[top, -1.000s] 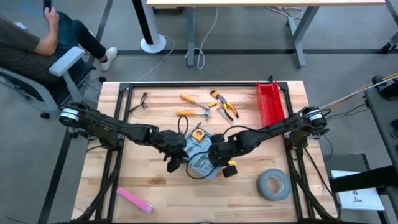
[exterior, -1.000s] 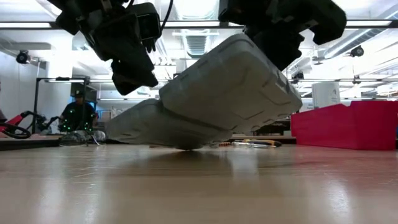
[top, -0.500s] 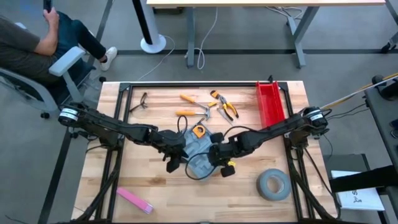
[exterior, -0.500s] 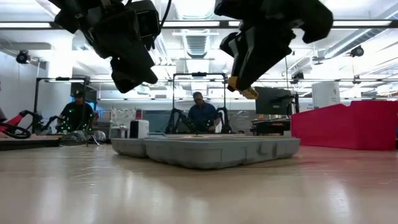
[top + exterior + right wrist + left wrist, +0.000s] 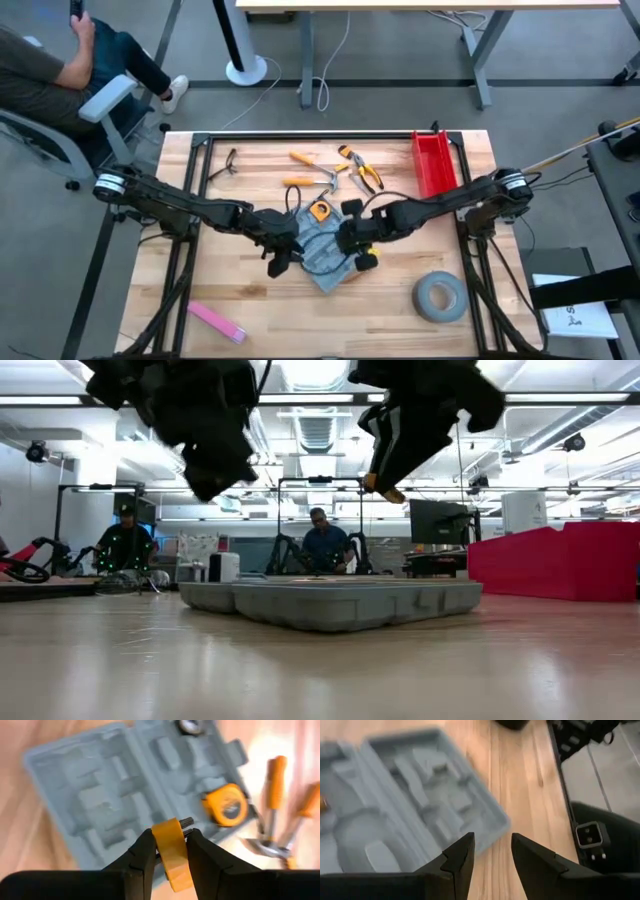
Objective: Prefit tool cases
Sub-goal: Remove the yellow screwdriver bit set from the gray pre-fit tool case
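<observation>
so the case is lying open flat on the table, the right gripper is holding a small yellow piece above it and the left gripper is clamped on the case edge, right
Not quite. The left gripper is not clamped on the case: the left wrist view shows its fingers apart with nothing between them, above the case's corner. The rest stands: the case lies open and flat in the low view, and the right gripper holds a small yellow piece above it.
</observation>
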`<state>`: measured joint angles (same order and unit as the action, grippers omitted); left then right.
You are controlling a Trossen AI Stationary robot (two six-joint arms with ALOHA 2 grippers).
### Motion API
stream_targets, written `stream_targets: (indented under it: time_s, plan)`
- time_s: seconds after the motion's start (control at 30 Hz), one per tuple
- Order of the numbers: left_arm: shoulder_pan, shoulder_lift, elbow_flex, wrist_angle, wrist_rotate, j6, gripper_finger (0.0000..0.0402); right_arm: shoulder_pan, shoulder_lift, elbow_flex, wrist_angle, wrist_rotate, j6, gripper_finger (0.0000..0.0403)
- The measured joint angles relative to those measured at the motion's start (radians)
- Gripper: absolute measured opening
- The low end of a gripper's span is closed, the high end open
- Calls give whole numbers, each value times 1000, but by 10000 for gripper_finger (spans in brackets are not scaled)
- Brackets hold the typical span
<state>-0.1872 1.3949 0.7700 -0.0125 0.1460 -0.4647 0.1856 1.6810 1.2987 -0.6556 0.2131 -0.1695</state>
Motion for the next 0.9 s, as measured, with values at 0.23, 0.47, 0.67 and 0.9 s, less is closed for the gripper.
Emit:
stream_targets:
  time_s: [0.23,0.47,0.67,0.9]
  plan:
    - [-37,-36,0,27,-163,62,137,-102,-54,-1,-22,-1,-38,72]
    - [-37,-37,-12,77,-188,64,137,-226,-104,-21,-35,-3,-68,86]
    - [-37,-36,-100,275,-189,44,137,-336,-109,-98,-18,-38,-92,78]
    - [-26,-36,-232,483,-195,-30,137,-425,-109,-223,161,-112,-93,83]
